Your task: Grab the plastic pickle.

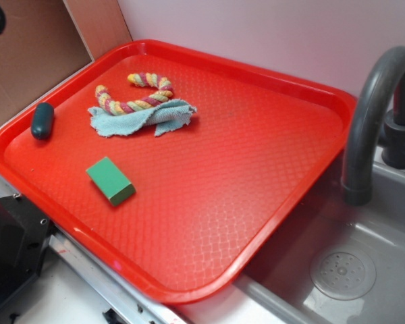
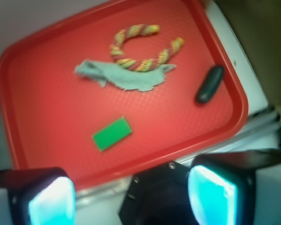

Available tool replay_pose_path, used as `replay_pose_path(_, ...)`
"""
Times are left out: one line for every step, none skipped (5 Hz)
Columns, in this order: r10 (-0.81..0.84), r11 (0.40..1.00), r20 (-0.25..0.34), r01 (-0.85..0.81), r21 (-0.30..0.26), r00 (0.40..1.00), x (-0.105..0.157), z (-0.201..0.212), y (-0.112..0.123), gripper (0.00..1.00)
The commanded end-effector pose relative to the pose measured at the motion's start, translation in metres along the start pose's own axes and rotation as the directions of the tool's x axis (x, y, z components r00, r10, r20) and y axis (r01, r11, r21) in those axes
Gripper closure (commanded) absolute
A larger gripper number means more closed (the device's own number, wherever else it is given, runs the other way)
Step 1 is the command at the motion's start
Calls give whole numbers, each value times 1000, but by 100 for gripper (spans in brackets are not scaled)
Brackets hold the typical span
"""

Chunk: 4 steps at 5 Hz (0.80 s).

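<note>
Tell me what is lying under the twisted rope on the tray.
A light blue cloth lies crumpled under the lower stretch of the rope; the rest of the rope rests straight on the red tray. Whatever the cloth itself covers cannot be seen.

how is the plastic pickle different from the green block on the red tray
The plastic pickle is dark teal-green; the green block is a brighter green. The pickle is a rounded capsule with smooth ends; the block is rectangular with flat faces and sharp corners. The pickle looks smaller than the block. The pickle lies by the tray's rim, the block further in. Both lie flat, untouched, on the tray, apart from the cloth.
</note>
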<state>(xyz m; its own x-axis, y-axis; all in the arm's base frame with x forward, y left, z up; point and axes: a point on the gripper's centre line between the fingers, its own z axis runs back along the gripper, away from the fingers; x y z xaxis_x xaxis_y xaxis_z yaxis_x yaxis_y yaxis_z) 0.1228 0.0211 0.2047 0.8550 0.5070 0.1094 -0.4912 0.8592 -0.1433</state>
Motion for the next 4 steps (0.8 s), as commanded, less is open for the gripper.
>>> replay_pose_path(465, 882, 89, -470, 41, 881, 41, -65, 60, 0)
replay_pose_path(594, 795, 161, -606, 27, 788, 49, -89, 71, 0)
replay_pose_path(558, 820, 211, -573, 8, 802, 61, -117, 82, 0)
replay_pose_path(580, 792, 267, -610, 38, 770, 63, -135, 94, 0)
